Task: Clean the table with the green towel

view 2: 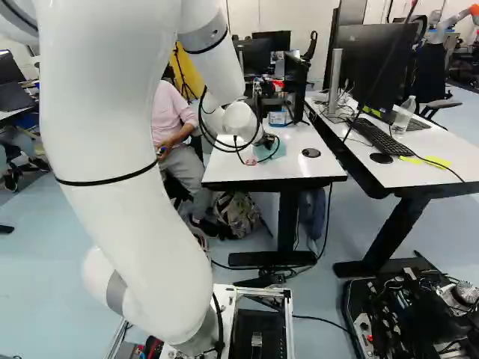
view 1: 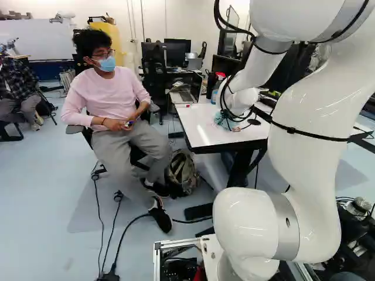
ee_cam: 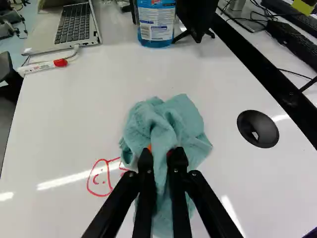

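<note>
In the right base view the gripper [view 2: 266, 141] is low over the white table [view 2: 303, 170], at the green towel [view 2: 277, 152]. The wrist view shows the gripper [ee_cam: 161, 154] shut on a bunched fold of the towel [ee_cam: 181, 119], cloth pinched between both fingers. The crumpled towel spreads ahead of and under the fingers on the tabletop [ee_cam: 74, 114]. A red marker drawing [ee_cam: 101, 178] is on the surface beside the fingers, with some strokes running up to the towel's edge.
Ahead on the table are a blue-labelled bottle [ee_cam: 156, 22], a laptop [ee_cam: 74, 25] and a red-capped marker [ee_cam: 44, 66]. A black round grommet [ee_cam: 257, 129] lies beside the towel. A second desk [view 2: 419, 168] adjoins. A seated person [view 1: 111, 99] is beside the table.
</note>
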Available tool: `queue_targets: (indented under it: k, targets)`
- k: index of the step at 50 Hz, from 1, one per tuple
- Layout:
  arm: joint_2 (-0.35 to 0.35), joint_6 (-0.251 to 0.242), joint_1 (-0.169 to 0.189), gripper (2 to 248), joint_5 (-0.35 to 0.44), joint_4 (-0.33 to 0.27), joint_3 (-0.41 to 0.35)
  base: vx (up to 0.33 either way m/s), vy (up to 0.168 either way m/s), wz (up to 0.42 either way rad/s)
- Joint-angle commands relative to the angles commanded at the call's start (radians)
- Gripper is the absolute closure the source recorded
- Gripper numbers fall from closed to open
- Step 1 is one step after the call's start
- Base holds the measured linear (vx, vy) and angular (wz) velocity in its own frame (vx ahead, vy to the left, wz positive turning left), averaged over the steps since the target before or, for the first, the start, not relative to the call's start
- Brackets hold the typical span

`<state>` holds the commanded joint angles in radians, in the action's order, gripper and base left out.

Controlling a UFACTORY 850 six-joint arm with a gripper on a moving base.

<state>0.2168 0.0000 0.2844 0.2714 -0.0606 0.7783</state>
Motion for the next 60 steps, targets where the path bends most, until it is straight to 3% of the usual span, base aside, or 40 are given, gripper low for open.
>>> queue_targets:
  k: [60]
  targets:
    - [0.001, 0.0, 0.0, 213, -0.053, 0.0, 0.001, 0.0, 0.0, 0.0]
